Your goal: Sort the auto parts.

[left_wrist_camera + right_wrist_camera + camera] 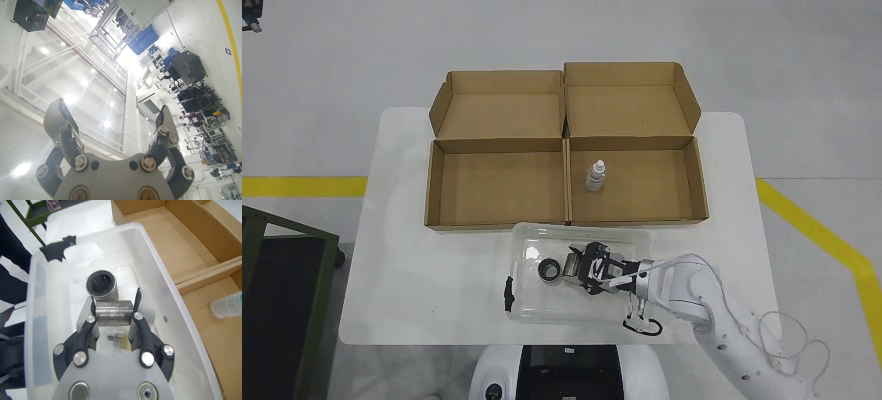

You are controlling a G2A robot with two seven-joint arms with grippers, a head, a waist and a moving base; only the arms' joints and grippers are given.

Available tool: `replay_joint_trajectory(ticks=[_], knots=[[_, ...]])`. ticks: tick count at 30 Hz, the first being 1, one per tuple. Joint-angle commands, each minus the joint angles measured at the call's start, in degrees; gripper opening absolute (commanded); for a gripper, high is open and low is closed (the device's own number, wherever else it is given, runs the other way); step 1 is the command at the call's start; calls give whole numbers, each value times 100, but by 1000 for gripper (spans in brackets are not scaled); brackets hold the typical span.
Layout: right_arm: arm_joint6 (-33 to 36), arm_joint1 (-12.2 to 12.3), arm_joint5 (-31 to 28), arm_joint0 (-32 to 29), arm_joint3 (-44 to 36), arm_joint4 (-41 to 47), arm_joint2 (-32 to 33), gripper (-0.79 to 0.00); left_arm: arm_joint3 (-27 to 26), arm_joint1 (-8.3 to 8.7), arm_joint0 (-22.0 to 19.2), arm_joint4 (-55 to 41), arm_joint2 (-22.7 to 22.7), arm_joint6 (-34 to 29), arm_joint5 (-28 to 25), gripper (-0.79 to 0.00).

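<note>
The left gripper (112, 106) is released and empty, pointing up at the ceiling, clear of the work.

Nearest on the table, the right gripper (114, 302) is inside the clear bin (158, 264), its fingers clenched on the two flat ends of a steel sleeve (113, 313) that lies crosswise between them. A small threaded part (115, 339) lies on the bin floor under the gripper. A black-lined bearing (102, 285) sits just beyond the sleeve, with a gap between them.

Procedure, as judged from here: lift straight up before any sideways travel, so the sleeve does not drag the bearing or strike the bin wall. The grip is on smooth metal ends — keep the sleeve level, or it may slip.

Beyond the bin stand two open cardboard boxes side by side. The right box (652, 185) holds a white bottle (596, 175); the left box (497, 185) looks the likelier destination — though nothing marks which.
</note>
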Motion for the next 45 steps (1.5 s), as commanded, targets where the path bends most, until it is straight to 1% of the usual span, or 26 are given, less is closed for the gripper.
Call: replay_joint_trajectory(ticks=[1, 8, 10, 15, 25, 32, 35, 37, 39, 45], knots=[[62, 1, 74, -47, -34, 326, 44, -785, 0, 0, 0, 0, 0, 0, 0, 0], [102, -17, 393, -173, 225, 1884, 202, -785, 0, 0, 0, 0, 0, 0, 0, 0], [148, -23, 453, -162, 339, 2213, 215, -785, 0, 0, 0, 0, 0, 0, 0, 0], [158, -37, 533, -109, 483, 2669, 237, -785, 0, 0, 0, 0, 0, 0, 0, 0], [205, -32, 427, -271, 282, 3815, 281, -785, 0, 0, 0, 0, 0, 0, 0, 0], [290, -29, 586, -346, 200, 4323, 309, -785, 0, 0, 0, 0, 0, 0, 0, 0], [301, -31, 681, -327, 218, 4337, 317, -785, 0, 0, 0, 0, 0, 0, 0, 0], [278, -30, 746, -303, 204, 4174, 340, -785, 0, 0, 0, 0, 0, 0, 0, 0], [185, -29, 819, -283, 146, 3833, 371, -785, 0, 0, 0, 0, 0, 0, 0, 0], [-448, -43, 843, -268, -168, 2466, 349, -785, 0, 0, 0, 0, 0, 0, 0, 0]])
